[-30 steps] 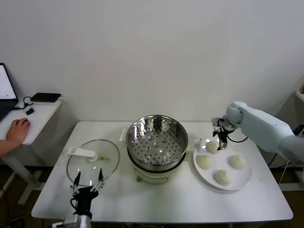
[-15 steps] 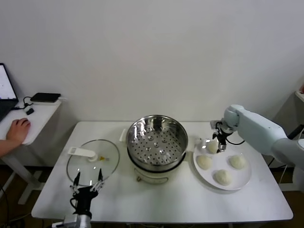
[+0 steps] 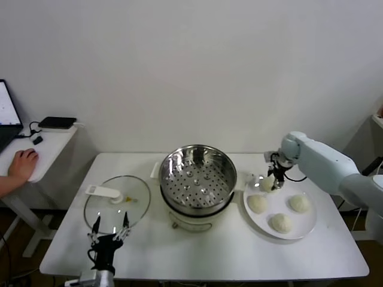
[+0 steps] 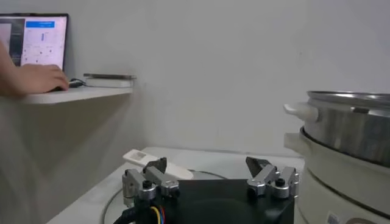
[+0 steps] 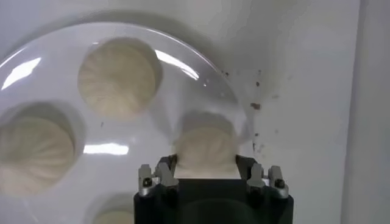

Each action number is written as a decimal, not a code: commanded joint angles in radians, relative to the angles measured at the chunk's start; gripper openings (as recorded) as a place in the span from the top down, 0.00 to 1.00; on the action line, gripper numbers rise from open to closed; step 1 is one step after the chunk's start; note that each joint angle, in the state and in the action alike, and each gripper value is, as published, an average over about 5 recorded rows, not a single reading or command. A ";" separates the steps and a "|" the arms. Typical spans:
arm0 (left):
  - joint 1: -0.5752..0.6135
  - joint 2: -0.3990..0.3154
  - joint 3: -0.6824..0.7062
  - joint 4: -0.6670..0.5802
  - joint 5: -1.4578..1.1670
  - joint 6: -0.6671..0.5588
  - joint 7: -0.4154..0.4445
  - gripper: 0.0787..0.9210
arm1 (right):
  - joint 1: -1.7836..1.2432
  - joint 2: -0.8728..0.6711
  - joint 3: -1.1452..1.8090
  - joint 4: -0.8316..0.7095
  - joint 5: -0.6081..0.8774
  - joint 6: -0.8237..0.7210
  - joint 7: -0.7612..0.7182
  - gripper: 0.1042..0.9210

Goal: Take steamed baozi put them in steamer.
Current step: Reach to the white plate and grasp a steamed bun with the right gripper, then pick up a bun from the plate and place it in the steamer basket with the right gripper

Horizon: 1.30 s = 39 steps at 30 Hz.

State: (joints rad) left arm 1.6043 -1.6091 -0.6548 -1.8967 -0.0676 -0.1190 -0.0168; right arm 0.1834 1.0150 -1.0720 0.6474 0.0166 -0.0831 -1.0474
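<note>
Best done by squeezing gently and evenly on the soft bun's sides, then lifting straight up before swinging over to the pot — no dragging across the plate [image 3: 302, 222]. Right gripper [image 5: 206, 165] down over the plate's back-left bun [image 5: 206, 152], fingers closed on it, one on each flank, gripping it; not yet lifting. That bun between the fingertips, resting on the plate; three more buns lying close by. Steamer [image 3: 198, 179] at the table's middle, left of the plate, tray bare. Left gripper [image 4: 210, 173] parked near the glass lid [image 3: 116, 202], fingers spread — holding nothing.
</note>
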 commanded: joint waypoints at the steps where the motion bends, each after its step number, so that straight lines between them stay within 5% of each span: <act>1: 0.001 -0.008 0.000 -0.001 0.000 0.000 0.000 0.12 | 0.010 -0.009 -0.009 0.027 0.007 -0.001 0.002 0.32; 15: 0.003 -0.008 0.001 -0.008 0.005 0.004 -0.002 0.12 | 0.551 -0.136 -0.432 0.437 0.260 0.159 0.003 0.32; 28: 0.004 -0.007 0.017 -0.003 0.009 0.001 -0.006 0.12 | 0.833 0.023 -0.527 0.724 0.180 0.417 0.097 0.32; 39: 0.008 -0.004 0.015 -0.013 0.002 0.001 -0.008 0.12 | 0.707 0.272 -0.537 0.559 0.117 0.685 0.170 0.32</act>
State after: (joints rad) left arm 1.6122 -1.6091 -0.6411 -1.9092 -0.0645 -0.1180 -0.0246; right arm 0.8875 1.1634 -1.5732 1.2288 0.1575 0.4470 -0.9167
